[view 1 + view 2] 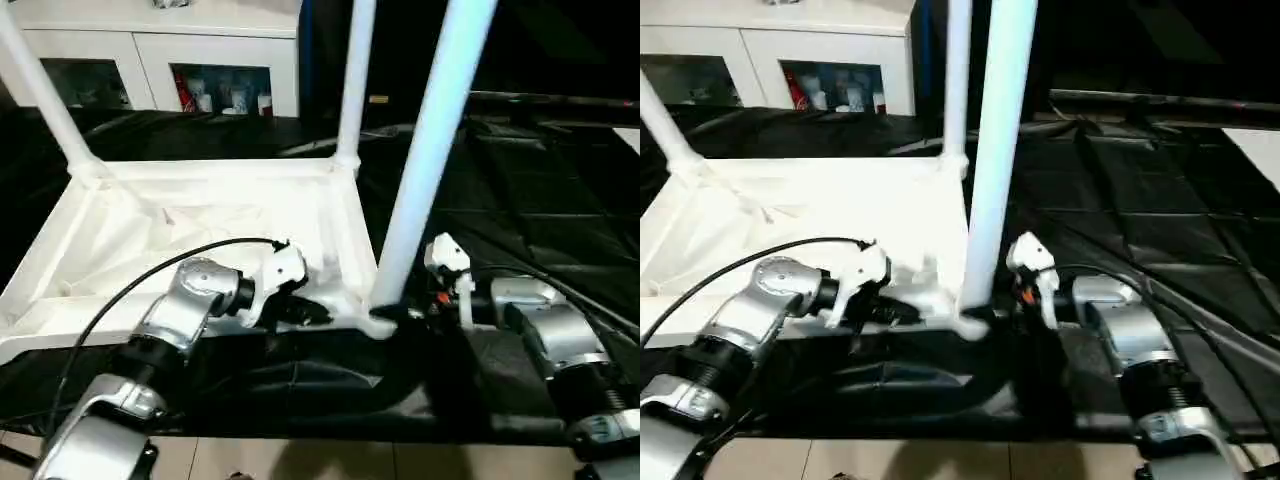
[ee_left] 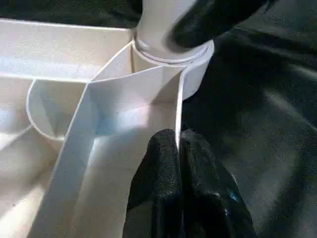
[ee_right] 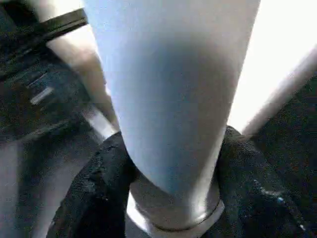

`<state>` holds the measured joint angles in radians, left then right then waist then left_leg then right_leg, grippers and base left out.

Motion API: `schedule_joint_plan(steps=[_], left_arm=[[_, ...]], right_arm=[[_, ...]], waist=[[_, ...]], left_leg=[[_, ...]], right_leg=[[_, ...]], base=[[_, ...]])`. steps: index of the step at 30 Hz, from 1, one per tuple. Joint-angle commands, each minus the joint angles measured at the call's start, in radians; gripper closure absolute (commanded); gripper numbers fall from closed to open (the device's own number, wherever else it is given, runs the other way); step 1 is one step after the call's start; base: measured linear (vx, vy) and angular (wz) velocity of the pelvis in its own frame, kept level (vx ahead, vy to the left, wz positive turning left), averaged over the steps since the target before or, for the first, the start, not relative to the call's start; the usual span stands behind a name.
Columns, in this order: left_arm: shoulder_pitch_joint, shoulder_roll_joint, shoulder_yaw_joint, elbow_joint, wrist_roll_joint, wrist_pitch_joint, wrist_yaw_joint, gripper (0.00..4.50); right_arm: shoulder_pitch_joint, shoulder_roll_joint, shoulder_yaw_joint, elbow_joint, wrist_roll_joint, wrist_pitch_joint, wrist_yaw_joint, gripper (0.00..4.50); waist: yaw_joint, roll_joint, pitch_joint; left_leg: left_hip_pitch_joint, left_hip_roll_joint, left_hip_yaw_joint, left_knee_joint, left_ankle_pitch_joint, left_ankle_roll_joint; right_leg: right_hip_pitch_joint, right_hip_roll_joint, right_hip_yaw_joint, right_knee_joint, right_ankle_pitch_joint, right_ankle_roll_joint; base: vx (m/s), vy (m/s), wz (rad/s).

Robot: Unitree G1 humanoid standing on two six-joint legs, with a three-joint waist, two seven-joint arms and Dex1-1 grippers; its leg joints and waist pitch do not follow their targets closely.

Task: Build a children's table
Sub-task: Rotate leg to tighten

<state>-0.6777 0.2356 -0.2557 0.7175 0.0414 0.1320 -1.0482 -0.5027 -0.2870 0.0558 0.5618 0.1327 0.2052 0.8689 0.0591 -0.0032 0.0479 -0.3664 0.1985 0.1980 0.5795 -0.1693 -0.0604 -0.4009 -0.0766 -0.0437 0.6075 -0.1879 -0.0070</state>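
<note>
Now the near-right leg [image 1: 432, 150] stands upright in its corner socket of the upturned tabletop [image 1: 150, 230], long axis vertical. Right gripper [image 3: 171, 163] clamps its base; left gripper [image 2: 178, 163] pinches the rim [image 2: 179, 111] just beside it.

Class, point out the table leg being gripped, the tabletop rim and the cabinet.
table leg [image 1: 425, 150], left eye view, mid shaft
tabletop rim [image 2: 179, 106], left wrist view, thin edge
cabinet [image 1: 150, 45], left eye view, door frame
</note>
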Motion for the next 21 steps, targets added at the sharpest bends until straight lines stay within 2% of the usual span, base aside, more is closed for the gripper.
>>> schedule_joint_plan(steps=[1,2,3,4,5,6,7,8,9,10,11,12,13,17,19,20,21], left_arm=[[-0.056,-0.081,0.034,0.047,-0.005,0.016,0.159,4.5],[-0.083,-0.129,0.046,0.089,-0.005,0.032,0.243,4.5],[-0.093,-0.15,0.05,0.104,-0.006,0.039,0.275,4.5],[-0.099,-0.167,0.053,0.113,-0.008,0.038,0.299,4.5],[-0.104,-0.189,0.053,0.123,-0.011,0.039,0.317,4.5],[-0.105,-0.195,0.053,0.125,-0.012,0.04,0.321,4.5],[-0.112,-0.218,0.053,0.14,-0.011,0.036,0.339,4.5],[-0.121,-0.249,0.037,0.16,0.001,0.015,0.343,4.5],[-0.121,-0.249,0.037,0.16,0.001,0.015,0.343,4.5],[-0.127,-0.258,0.033,0.174,0.008,0.002,0.343,4.5],[-0.133,-0.263,0.029,0.189,0.013,-0.018,0.334,4.5],[-0.135,-0.261,0.024,0.195,0.018,-0.034,0.322,4.5],[-0.134,-0.255,0.018,0.196,0.021,-0.048,0.313,4.5],[-0.119,-0.219,-0.011,0.187,0.038,-0.117,0.244,4.5],[-0.116,-0.212,-0.01,0.188,0.043,-0.135,0.244,4.5],[-0.115,-0.207,-0.011,0.188,0.049,-0.154,0.241,4.5],[-0.105,-0.193,-0.013,0.176,0.054,-0.183,0.23,4.5]], right_arm=[[0.025,0.072,0.004,0.074,-0.031,0.048,-0.176,2.42],[0.022,0.129,-0.015,0.091,-0.033,0.057,-0.285,2.42],[0.02,0.153,-0.023,0.098,-0.033,0.06,-0.33,2.43],[0.015,0.174,-0.027,0.107,-0.033,0.06,-0.362,2.44],[0.005,0.202,-0.035,0.123,-0.031,0.057,-0.407,2.45],[0.003,0.209,-0.037,0.127,-0.031,0.056,-0.418,2.46],[-0.01,0.241,-0.046,0.147,-0.031,0.049,-0.465,2.46],[-0.032,0.29,-0.043,0.178,-0.038,0.031,-0.513,2.46],[-0.032,0.29,-0.043,0.178,-0.038,0.031,-0.513,2.46],[-0.041,0.306,-0.04,0.19,-0.046,0.022,-0.527,2.46],[-0.046,0.316,-0.029,0.191,-0.063,0.005,-0.533,2.46],[-0.046,0.318,-0.025,0.188,-0.071,-0.009,-0.528,2.46],[-0.045,0.318,-0.025,0.183,-0.072,-0.022,-0.523,1.9],[-0.032,0.282,-0.03,0.131,-0.069,-0.075,-0.496,1.57],[-0.02,0.262,-0.034,0.094,-0.063,-0.078,-0.469,1.41],[-0.01,0.243,-0.038,0.064,-0.053,-0.067,-0.445,1.41],[0.03,0.181,-0.045,-0.033,-0.018,-0.024,-0.359,1.41]], waist=[[-0.006,-0.004,-0.053],[-0.007,0.003,-0.055],[-0.01,0.001,-0.054],[-0.008,0.009,-0.055],[-0.012,0.003,-0.055],[-0.014,0.007,-0.055],[-0.016,0.004,-0.056],[-0.018,0.016,-0.056],[-0.02,0.013,-0.054],[-0.021,0.01,-0.057],[-0.024,0.016,-0.057],[-0.025,0.015,-0.057],[-0.025,0.016,-0.058],[-0.024,0.015,-0.06],[-0.02,0.005,-0.062],[-0.02,0.004,-0.062],[-0.016,-0.002,-0.063]], left_leg=[[0.011,0.027,-0.02,-0.071,-0.29,-0.012],[0.02,0.027,-0.018,-0.069,-0.302,-0.019],[0.019,0.027,-0.019,-0.07,-0.308,-0.021],[0.02,0.025,-0.022,-0.072,-0.314,-0.022],[0.019,0.024,-0.019,-0.07,-0.32,-0.016],[0.016,0.023,-0.02,-0.07,-0.321,-0.01],[0.014,0.021,-0.02,-0.07,-0.322,-0.007],[0.015,0.022,-0.022,-0.071,-0.323,-0.008],[0.014,0.021,-0.022,-0.072,-0.331,-0.008],[0.013,0.02,-0.023,-0.072,-0.332,-0.004],[0.011,0.021,-0.024,-0.073,-0.331,0.0],[0.012,0.019,-0.023,-0.072,-0.333,0.003],[0.013,0.02,-0.024,-0.073,-0.343,0.006],[0.011,0.024,-0.024,-0.074,-0.333,0.018],[0.007,0.024,-0.022,-0.072,-0.295,0.034],[0.006,0.024,-0.02,-0.071,-0.273,0.046],[0.006,0.023,-0.018,-0.068,-0.262,0.056]], right_leg=[[0.037,-0.06,0.035,-0.092,-0.358,-0.174],[0.031,-0.058,0.036,-0.096,-0.343,-0.176],[0.03,-0.058,0.037,-0.095,-0.337,-0.179],[0.033,-0.058,0.035,-0.094,-0.336,-0.179],[0.032,-0.055,0.036,-0.098,-0.334,-0.177],[0.033,-0.056,0.037,-0.098,-0.325,-0.179],[0.035,-0.056,0.035,-0.099,-0.335,-0.174],[0.033,-0.057,0.036,-0.102,-0.332,-0.174],[0.032,-0.056,0.035,-0.103,-0.338,-0.171],[0.037,-0.056,0.033,-0.102,-0.339,-0.167],[0.037,-0.056,0.034,-0.102,-0.329,-0.169],[0.036,-0.055,0.033,-0.104,-0.333,-0.166],[0.037,-0.056,0.033,-0.104,-0.344,-0.162],[0.037,-0.058,0.034,-0.103,-0.32,-0.169],[0.042,-0.059,0.035,-0.096,-0.272,-0.176],[0.044,-0.058,0.035,-0.096,-0.249,-0.179],[0.047,-0.058,0.035,-0.096,-0.238,-0.177]], base=[[0.0,0.0,0.0],[0.0,0.0,0.0],[0.0,0.0,0.0],[0.0,0.0,0.0],[0.0,0.0,0.0],[0.0,0.0,0.0],[0.0,0.0,0.0],[0.0,0.0,0.0],[0.0,0.0,0.0],[0.0,0.0,0.0],[0.0,0.0,0.0],[0.0,0.0,0.0],[0.0,0.0,0.0],[0.0,0.0,0.0],[0.0,0.0,0.0],[0.0,0.0,0.0],[0.0,0.0,0.0]])
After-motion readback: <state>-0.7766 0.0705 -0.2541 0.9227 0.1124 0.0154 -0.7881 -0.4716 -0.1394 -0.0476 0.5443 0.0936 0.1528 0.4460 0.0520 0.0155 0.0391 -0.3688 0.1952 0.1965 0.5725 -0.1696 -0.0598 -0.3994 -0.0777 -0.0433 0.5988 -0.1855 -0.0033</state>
